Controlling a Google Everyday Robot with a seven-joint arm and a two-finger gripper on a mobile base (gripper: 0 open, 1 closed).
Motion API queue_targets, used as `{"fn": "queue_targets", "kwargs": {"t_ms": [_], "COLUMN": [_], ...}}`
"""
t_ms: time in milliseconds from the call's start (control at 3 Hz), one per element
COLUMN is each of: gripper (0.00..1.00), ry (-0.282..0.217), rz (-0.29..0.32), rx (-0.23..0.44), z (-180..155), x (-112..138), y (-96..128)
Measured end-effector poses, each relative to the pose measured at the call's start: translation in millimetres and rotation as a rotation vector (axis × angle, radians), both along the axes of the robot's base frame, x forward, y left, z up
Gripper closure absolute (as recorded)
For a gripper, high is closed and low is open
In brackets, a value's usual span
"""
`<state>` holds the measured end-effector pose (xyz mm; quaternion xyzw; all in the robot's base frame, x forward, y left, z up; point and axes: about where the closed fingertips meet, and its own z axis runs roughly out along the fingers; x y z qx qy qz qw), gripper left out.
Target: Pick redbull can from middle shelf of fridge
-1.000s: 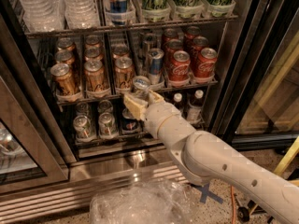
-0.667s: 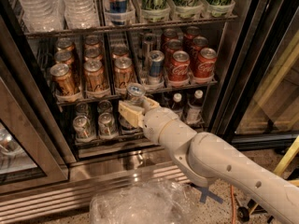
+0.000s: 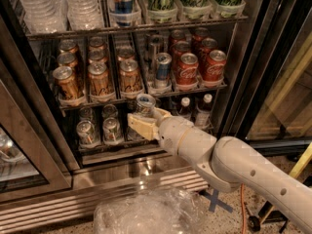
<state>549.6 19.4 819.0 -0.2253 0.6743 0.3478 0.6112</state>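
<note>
The redbull can [image 3: 145, 104] is off the middle shelf [image 3: 122, 98]. It sits upright just below and in front of that shelf's front edge, about midway along it, with its silver top showing and the body mostly hidden. The gripper [image 3: 142, 121] is closed around it, one cream finger [image 3: 138, 126] lying across the front of the can, so I judge the grasp made. The can hangs in front of the lower rack, near its small silver cans [image 3: 111, 128] and left of the small bottles [image 3: 204, 108].

A second slim silver-and-blue can [image 3: 162, 67] stands in its lane on the middle shelf, with bronze cans [image 3: 100, 79] towards the left edge and red cola cans [image 3: 187, 70] towards the right edge.

The reach, the grip and the lift out of the lane look done. What seems left is to draw the can clear of the fridge [image 3: 246, 82], out past the door frame and over the steel base at the bottom edge, without knocking the lower rack. Clear plastic wrap [image 3: 146, 212] lies on the floor in front.
</note>
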Motion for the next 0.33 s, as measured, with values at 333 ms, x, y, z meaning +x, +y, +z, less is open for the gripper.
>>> {"fn": "queue_targets", "kwargs": {"t_ms": [333], "gripper": [1.00], "ry": [0.000], "rz": [0.012], "rx": [0.000], "z": [-0.1], "x": [-2.3], "y": [2.4]}}
